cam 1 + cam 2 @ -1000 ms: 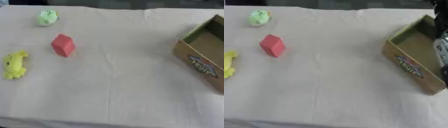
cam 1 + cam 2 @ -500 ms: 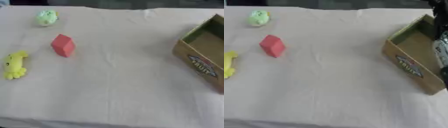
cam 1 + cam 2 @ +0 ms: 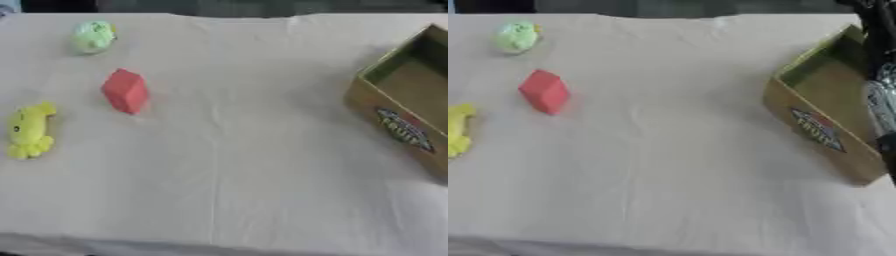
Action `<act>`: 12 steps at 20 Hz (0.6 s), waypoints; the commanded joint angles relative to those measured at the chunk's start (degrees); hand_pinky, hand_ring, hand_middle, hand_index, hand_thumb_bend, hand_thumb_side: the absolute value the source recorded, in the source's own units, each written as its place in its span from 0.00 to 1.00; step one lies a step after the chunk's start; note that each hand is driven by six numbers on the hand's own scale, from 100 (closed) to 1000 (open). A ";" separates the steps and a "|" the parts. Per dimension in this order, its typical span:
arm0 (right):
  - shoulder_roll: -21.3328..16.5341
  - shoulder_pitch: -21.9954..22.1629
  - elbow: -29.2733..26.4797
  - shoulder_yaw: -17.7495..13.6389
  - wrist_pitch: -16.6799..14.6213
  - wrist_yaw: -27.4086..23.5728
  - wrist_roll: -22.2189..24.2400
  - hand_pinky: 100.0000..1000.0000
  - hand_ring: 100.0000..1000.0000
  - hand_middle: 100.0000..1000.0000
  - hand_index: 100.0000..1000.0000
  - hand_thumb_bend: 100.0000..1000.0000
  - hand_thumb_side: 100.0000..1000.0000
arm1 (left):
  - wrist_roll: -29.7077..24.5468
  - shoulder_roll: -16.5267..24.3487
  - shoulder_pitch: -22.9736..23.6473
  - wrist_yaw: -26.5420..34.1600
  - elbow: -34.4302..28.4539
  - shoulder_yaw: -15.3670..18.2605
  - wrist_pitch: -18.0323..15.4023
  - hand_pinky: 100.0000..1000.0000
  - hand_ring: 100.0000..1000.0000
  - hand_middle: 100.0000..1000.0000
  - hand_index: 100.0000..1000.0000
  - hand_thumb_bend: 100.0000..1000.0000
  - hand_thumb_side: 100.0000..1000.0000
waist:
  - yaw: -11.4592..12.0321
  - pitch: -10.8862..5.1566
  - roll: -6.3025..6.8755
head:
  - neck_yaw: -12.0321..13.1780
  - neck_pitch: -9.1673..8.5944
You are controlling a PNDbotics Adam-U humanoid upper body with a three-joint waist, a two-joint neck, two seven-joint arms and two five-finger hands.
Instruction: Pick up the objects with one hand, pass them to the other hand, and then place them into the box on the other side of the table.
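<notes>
A red block (image 3: 126,91) lies on the left part of the cloth-covered table (image 3: 245,165), between a green plush toy (image 3: 94,36) nearer the far edge and a yellow plush toy (image 3: 29,129) by the left edge, all three apart from one another. The open cardboard box (image 3: 822,115) sits well apart at the right side. A black and silver arm (image 3: 878,65) shows at the right edge over the box; neither hand is visible, so I cannot tell how the fingers stand.

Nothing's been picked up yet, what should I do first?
Probably bring the left hand in toward the red block: it, the yellow toy and the green toy all lie on the left, the cardboard box sits right, and no hand shows.
</notes>
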 commanded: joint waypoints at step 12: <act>-0.91 -0.53 -1.70 0.29 0.40 0.65 0.93 0.99 0.73 0.75 0.88 0.21 0.64 | -5.85 -2.42 -0.85 -9.30 8.93 -4.08 0.40 0.71 0.73 0.72 0.85 0.72 0.60 | -0.48 -0.99 -0.60 | 1.27 -0.05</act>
